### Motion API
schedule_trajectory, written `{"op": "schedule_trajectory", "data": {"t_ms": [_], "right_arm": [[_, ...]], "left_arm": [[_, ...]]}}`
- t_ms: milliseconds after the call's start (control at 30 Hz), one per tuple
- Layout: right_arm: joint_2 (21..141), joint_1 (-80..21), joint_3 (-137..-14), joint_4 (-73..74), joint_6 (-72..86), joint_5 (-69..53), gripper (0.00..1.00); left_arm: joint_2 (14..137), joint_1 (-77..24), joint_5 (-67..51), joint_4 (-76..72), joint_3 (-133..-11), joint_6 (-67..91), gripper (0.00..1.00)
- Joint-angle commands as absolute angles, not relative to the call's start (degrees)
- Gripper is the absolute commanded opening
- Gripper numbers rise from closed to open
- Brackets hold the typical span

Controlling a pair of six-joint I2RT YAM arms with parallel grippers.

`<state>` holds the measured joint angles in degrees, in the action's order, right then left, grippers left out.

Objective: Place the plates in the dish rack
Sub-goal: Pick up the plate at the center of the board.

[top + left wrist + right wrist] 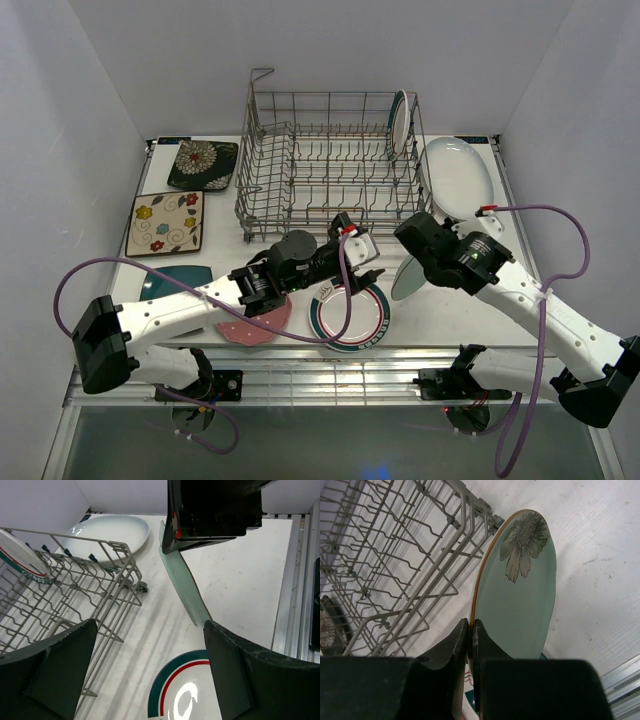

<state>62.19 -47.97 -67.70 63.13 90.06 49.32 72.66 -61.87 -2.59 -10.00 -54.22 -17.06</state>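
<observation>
My right gripper [471,630] is shut on the rim of a mint floral plate [520,600], holding it on edge above the table beside the dish rack's [330,160] near right corner; the same plate [410,277] shows from above. My left gripper [150,625] hangs open over a white green-rimmed round plate [175,695] lying flat on the table [350,312], with nothing between its fingers. Another green-rimmed plate [400,122] stands upright in the rack's far right corner.
A large white oval plate [460,175] lies right of the rack. Left of it lie a black floral square [203,165] and a cream floral square [166,222]. A dark teal plate [175,280] and a pink dotted one [255,325] sit partly under my left arm.
</observation>
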Motion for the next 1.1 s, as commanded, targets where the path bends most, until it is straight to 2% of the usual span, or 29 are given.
{"op": "schedule_trajectory", "data": {"t_ms": [0,300,633,1067], "right_arm": [[58.8,-47.6,-69.6,67.5,103.8,57.5,0.08],[55.9,-47.5,-70.7,74.3,115.2,59.5,0.08],[53.2,-47.5,-70.4,74.4,120.8,61.3,0.08],[48.3,-47.5,-70.2,67.9,117.5,61.4,0.08]], "left_arm": [[73.9,-63.0,-0.9,-14.1,-55.8,-15.5,0.98],[77.4,-64.7,3.1,-20.2,-55.3,-14.1,0.98],[80.7,-66.3,3.7,-23.5,-55.6,-12.2,0.96],[82.6,-66.4,1.6,-30.8,-52.5,-9.3,0.96]]}}
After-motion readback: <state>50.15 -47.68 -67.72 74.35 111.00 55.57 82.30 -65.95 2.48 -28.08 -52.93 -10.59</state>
